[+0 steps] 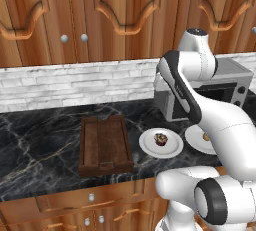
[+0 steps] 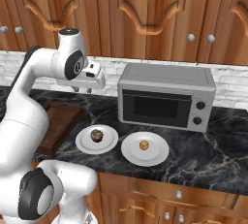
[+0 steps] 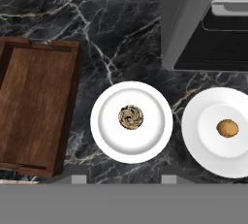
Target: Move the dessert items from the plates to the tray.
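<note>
Handling cupcake (image 3: 131,117), frame centre on plate (image 3: 106,140) — light, soft, crumbly; grasp low at sides. Gripper (image 3: 121,178) fingers open, empty.

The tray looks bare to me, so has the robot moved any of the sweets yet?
None yet. The tray holds nothing; the cupcake sits on its plate and the tan morsel on the other plate. The gripper hangs above the counter, holding nothing. Both transfers remain.

Two rear base cameras, one overhead hand camera
Base views look forward and down from left and right; the hand view looks straight down, nearer; all share the desk (image 1: 40,140), tray (image 3: 34,116) and plates (image 3: 131,122).
</note>
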{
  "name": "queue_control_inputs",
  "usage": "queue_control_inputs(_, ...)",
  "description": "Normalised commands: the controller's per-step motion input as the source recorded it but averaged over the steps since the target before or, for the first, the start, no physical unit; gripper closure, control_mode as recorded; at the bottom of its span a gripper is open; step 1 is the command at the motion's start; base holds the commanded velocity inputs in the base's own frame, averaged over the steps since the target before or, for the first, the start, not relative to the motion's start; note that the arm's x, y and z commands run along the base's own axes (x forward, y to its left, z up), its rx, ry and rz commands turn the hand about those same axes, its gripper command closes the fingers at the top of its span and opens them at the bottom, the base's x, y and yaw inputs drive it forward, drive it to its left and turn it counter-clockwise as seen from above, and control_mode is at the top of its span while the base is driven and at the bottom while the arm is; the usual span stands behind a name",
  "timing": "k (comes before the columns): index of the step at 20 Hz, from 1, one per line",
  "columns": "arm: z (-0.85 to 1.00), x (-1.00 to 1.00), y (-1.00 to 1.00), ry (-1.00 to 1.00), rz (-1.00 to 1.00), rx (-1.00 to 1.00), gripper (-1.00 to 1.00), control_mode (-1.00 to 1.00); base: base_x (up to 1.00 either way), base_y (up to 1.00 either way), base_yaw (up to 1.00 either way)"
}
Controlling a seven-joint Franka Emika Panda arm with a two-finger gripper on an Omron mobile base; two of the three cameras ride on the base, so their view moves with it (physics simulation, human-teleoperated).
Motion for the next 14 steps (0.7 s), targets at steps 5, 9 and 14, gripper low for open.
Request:
queue_control_inputs(5,-0.15,-0.12,0.00,0.00,-0.03,0.00,-1.00,-1.00,0.00,0.00,0.00)
queue_control_inputs(9,-0.24,-0.09,-0.03,0.00,-0.03,0.00,-1.00,-1.00,0.00,0.00,0.00)
queue_control_inputs(14,-0.28,-0.01,-0.04,0.00,0.00,0.00,-1.00,-1.00,0.00,0.00,0.00)
